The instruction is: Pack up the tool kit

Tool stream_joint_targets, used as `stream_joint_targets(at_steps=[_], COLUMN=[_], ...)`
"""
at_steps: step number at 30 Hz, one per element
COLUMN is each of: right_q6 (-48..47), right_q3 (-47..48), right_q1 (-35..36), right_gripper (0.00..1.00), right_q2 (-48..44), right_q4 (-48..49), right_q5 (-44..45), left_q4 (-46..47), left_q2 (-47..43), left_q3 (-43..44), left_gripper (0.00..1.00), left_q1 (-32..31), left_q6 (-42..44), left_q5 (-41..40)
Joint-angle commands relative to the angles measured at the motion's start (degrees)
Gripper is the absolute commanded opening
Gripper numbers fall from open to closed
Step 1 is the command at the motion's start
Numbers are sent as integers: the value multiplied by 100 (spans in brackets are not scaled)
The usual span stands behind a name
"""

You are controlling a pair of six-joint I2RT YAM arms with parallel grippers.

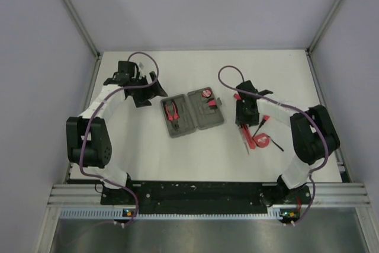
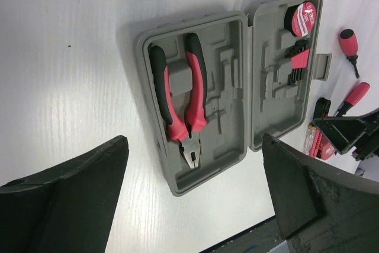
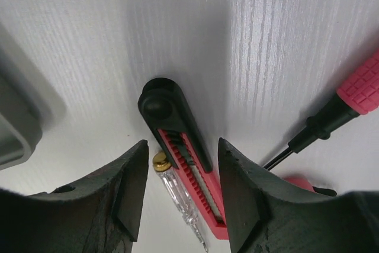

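Observation:
The grey case [image 1: 192, 114] lies open at mid-table. Red-and-black pliers [image 2: 180, 96] sit in its left half [image 2: 231, 146]. The roll of black tape and hex keys [image 2: 299, 63] sit in its right half. My left gripper [image 2: 194, 140] is open and empty, hovering left of the case [image 1: 148, 90]. My right gripper [image 3: 182, 146] is half open, low over the table right of the case [image 1: 244, 114], its fingers straddling the red-and-black knife [image 3: 183, 158] and a clear tester screwdriver [image 3: 177, 197]. I cannot tell whether the fingers touch them.
Red-handled screwdrivers [image 2: 349, 42] [image 3: 349, 102] lie loose on the white table right of the case, with more red tools [image 1: 259, 141] near the right arm. The case corner [image 3: 18, 122] is just left of my right gripper. Walls enclose the table.

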Motion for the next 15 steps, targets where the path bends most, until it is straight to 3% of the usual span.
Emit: stream_joint_targets(at_steps=[1,8,15], right_q6=[-210,-184,-281], right_q3=[191,331,375], right_q1=[-103,-182,-182], right_gripper=[49,42,14], right_q2=[343,572,441], right_q4=[7,25,33], right_q5=[157,254,324], left_q4=[243,270,279], left_q2=[-255,-255,-211], left_q3=[-67,-84,-84], left_gripper=[96,94,92], left_q1=[41,76,84], left_q6=[-22,-40,-58], left_q5=[292,415,477])
